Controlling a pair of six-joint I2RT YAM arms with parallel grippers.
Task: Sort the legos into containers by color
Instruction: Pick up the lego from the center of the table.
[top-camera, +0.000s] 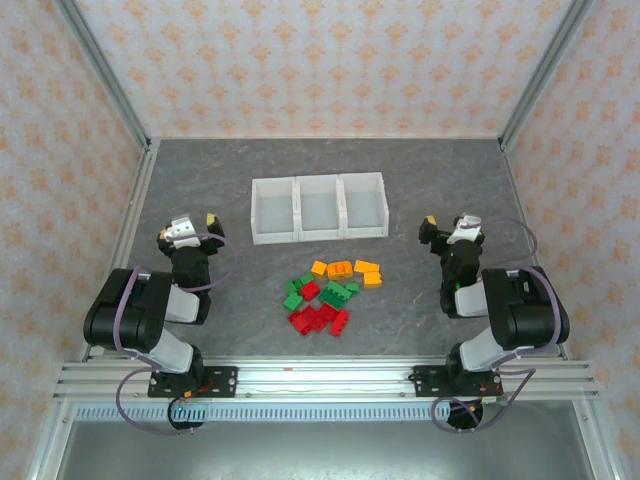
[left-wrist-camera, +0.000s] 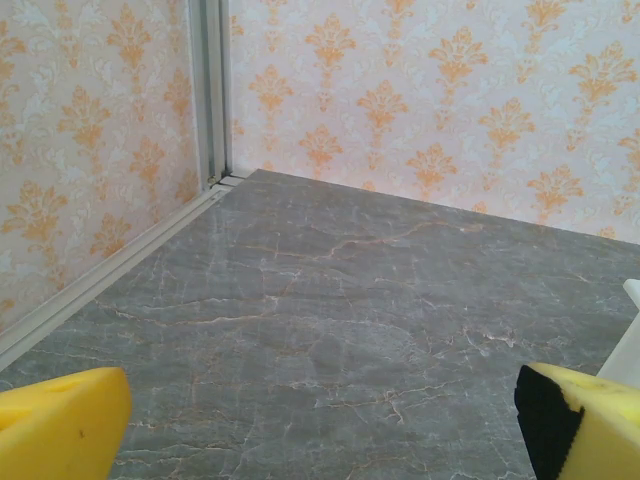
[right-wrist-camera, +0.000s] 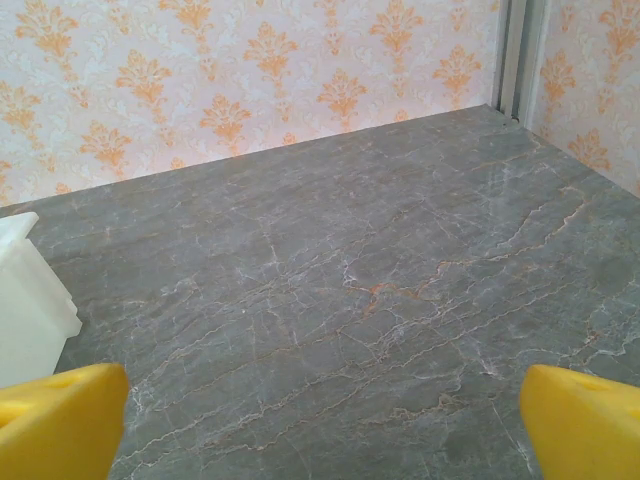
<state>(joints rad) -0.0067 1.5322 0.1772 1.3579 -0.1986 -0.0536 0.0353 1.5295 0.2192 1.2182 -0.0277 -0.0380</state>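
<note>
Left end effector (top-camera: 188, 228) (left-wrist-camera: 320, 430): fingers spread wide, nothing between them, parked above bare table (top-camera: 200, 180). Right end effector (top-camera: 448, 228) (right-wrist-camera: 320, 420): same, released and empty.

Legos (top-camera: 328, 296) sit in one tight pile between my two end effectors, inboard of each and a bit back toward the bases. Orange ones (top-camera: 340, 268) are on the far side of the pile, green (top-camera: 335, 293) in the middle, red (top-camera: 300, 320) on the near side. Many are touching.

Containers (top-camera: 319, 237) are ahead and inboard of both, just past the pile. All three bins look empty. A corner shows at the right edge of the left wrist view (left-wrist-camera: 628, 330) and at the left edge of the right wrist view (right-wrist-camera: 30, 290).

Risks as I see them:
- Bricks packed together: wide fingers could catch a neighbour, so I lift two or shove the pile.
- Red and orange are close in hue, so misbinning is likely.
- Both arms going for the same pile could clash.
- Small bricks may twist out on closing.
</note>
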